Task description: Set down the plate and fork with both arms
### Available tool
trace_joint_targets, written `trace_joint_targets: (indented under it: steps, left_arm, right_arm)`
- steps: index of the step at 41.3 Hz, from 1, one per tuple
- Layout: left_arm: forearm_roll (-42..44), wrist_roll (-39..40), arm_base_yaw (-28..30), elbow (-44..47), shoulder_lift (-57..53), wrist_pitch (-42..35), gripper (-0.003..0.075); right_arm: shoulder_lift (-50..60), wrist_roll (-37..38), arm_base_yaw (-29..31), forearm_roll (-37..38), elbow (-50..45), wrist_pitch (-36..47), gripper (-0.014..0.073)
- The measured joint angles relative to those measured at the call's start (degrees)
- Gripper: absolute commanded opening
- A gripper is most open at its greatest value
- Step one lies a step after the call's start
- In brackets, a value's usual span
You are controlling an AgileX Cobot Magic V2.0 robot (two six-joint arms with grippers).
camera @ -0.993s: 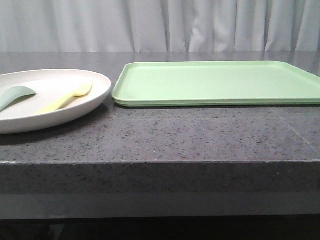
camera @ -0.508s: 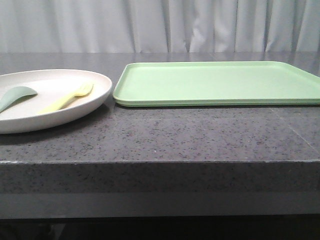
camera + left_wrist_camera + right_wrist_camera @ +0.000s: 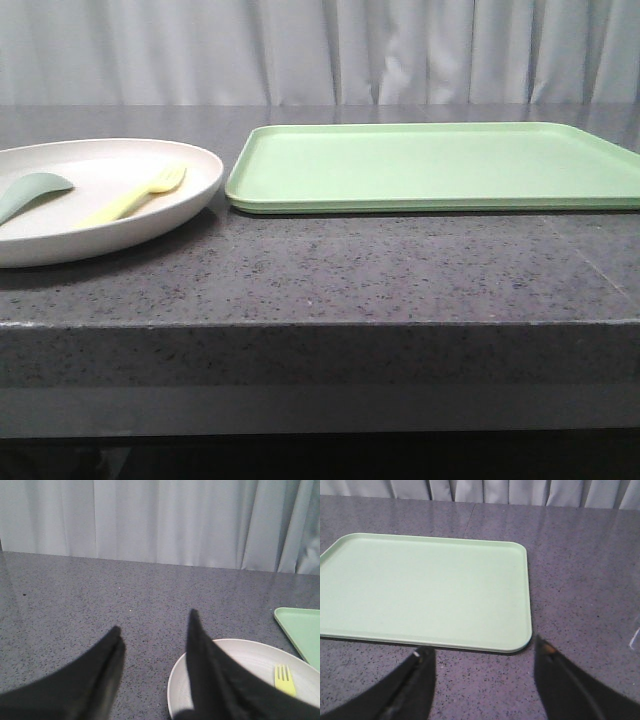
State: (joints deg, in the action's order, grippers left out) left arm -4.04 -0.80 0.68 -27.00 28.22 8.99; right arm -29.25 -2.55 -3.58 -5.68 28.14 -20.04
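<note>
The cream-white plate rests on the dark counter at the left of the front view. A pale-yellow fork lies in it, tines pointing away. In the left wrist view my left gripper is open above the counter, one finger over the rim of the plate, with the fork off to one side. My right gripper is open and empty over bare counter, just short of the near edge of the green tray. Neither gripper shows in the front view.
A grey-green spoon-like utensil lies in the plate beside the fork. The flat light-green tray lies right of the plate, nearly touching it. A pale curtain hangs behind the counter, whose front edge runs across the front view.
</note>
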Motion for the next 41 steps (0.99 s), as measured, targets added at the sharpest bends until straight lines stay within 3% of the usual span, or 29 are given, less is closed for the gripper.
trace_joint_targets:
  steps: [3, 18, 34, 41]
  left_arm:
    - [-0.1, 0.0, 0.0, 0.0, 0.0, 0.0, 0.0634]
    - [-0.2, 0.0, 0.0, -4.3, 5.7, 1.2, 0.0619]
    - [-0.2, 0.0, 0.0, -29.9, 36.3, 33.0, 0.0619]
    - [-0.1, 0.0, -0.3, -37.8, 47.6, 41.7, 0.0619]
  right_arm:
    - [0.0, 0.0, 0.0, 0.0, 0.0, 0.0, 0.0602]
    - [0.0, 0.0, 0.0, 0.0, 0.0, 0.0, 0.0602]
    - [0.0, 0.0, 0.0, 0.0, 0.0, 0.0, 0.0602]
    - [0.0, 0.0, 0.0, 0.0, 0.0, 0.0, 0.0602]
